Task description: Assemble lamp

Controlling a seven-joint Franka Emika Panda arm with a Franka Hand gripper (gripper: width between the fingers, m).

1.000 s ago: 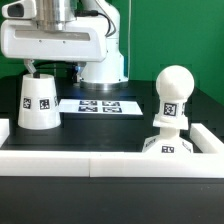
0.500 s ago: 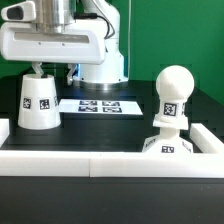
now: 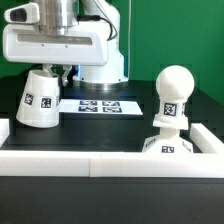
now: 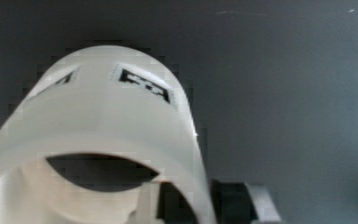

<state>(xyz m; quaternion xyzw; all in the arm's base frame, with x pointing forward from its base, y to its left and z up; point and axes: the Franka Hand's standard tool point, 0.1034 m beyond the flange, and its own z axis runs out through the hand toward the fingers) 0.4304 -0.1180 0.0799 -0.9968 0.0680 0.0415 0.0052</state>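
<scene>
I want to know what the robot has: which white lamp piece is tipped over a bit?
The shade, on the exterior view's left under the gripper. It leans sideways, while the bulb stands straight up on the base.

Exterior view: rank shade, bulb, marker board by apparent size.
1. Shade, tilted under the claw, looks largest.
2. Bulb on the base.
3. Marker board: unsure, it lies flat, farther back and foreshortened.
</scene>
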